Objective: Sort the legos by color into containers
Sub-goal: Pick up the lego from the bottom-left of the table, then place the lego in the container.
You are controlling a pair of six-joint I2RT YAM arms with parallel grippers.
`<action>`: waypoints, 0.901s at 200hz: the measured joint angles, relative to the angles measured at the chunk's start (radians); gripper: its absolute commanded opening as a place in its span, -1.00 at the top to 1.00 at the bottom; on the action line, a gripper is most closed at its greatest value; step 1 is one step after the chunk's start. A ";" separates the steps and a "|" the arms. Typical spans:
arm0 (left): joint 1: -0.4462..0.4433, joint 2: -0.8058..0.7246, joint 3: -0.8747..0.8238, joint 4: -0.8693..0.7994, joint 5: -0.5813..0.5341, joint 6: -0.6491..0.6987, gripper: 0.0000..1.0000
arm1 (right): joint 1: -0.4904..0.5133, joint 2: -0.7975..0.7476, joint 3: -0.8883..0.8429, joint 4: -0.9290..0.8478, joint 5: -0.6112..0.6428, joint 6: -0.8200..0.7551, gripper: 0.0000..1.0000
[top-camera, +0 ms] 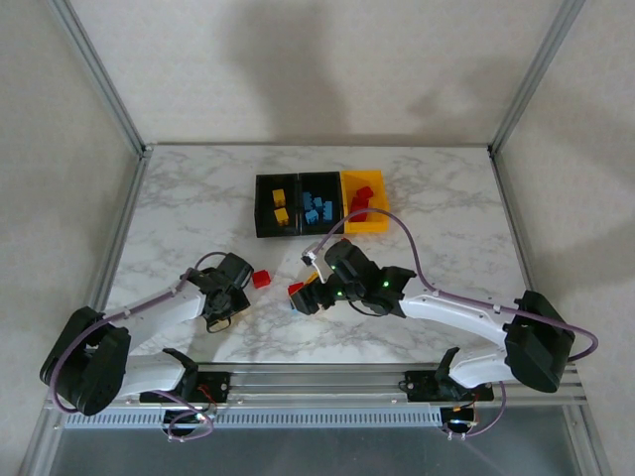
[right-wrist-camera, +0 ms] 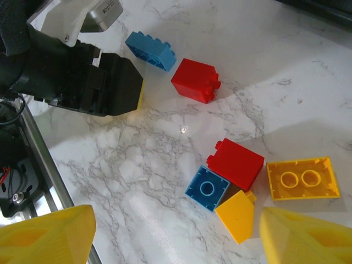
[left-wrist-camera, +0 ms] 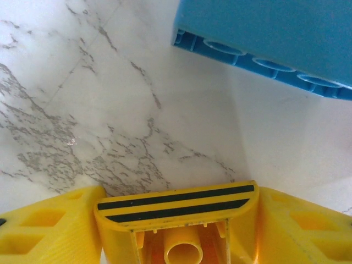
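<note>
My left gripper [left-wrist-camera: 179, 193] is shut on a yellow lego with two black stripes [left-wrist-camera: 176, 204], low over the marble table [left-wrist-camera: 110, 110]. A blue lego [left-wrist-camera: 264, 38] lies just ahead of it. In the top view the left gripper [top-camera: 236, 296] sits beside a red lego [top-camera: 261, 279]. My right gripper [right-wrist-camera: 176, 236] hangs open above a cluster: a blue lego [right-wrist-camera: 207, 188], a red lego [right-wrist-camera: 235, 163], a yellow sloped lego [right-wrist-camera: 237, 216] and a yellow upturned lego [right-wrist-camera: 302, 177]. The containers stand at the back: a black one [top-camera: 260, 205], a black one [top-camera: 304, 203], a yellow-orange one [top-camera: 382, 208].
Seen from the right wrist, the left arm's black body [right-wrist-camera: 82, 82] stands close to a blue lego [right-wrist-camera: 149, 49] and a red lego [right-wrist-camera: 195, 81]. The table's near edge and metal rail [top-camera: 317, 382] run behind both arms. Metal frame posts [top-camera: 129, 149] stand at the table's corners.
</note>
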 measured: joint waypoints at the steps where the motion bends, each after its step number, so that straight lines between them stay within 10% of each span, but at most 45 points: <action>1: 0.000 0.000 0.000 0.000 0.000 0.000 -0.11 | 0.000 0.000 0.000 0.000 0.000 0.000 -0.56; 104: 0.000 -0.035 0.253 -0.038 -0.016 0.036 -0.12 | -0.010 -0.044 -0.009 0.003 0.007 0.005 -0.56; 180: 0.003 0.346 0.736 -0.027 -0.053 0.125 -0.13 | -0.069 -0.064 -0.009 -0.020 0.057 0.053 -0.55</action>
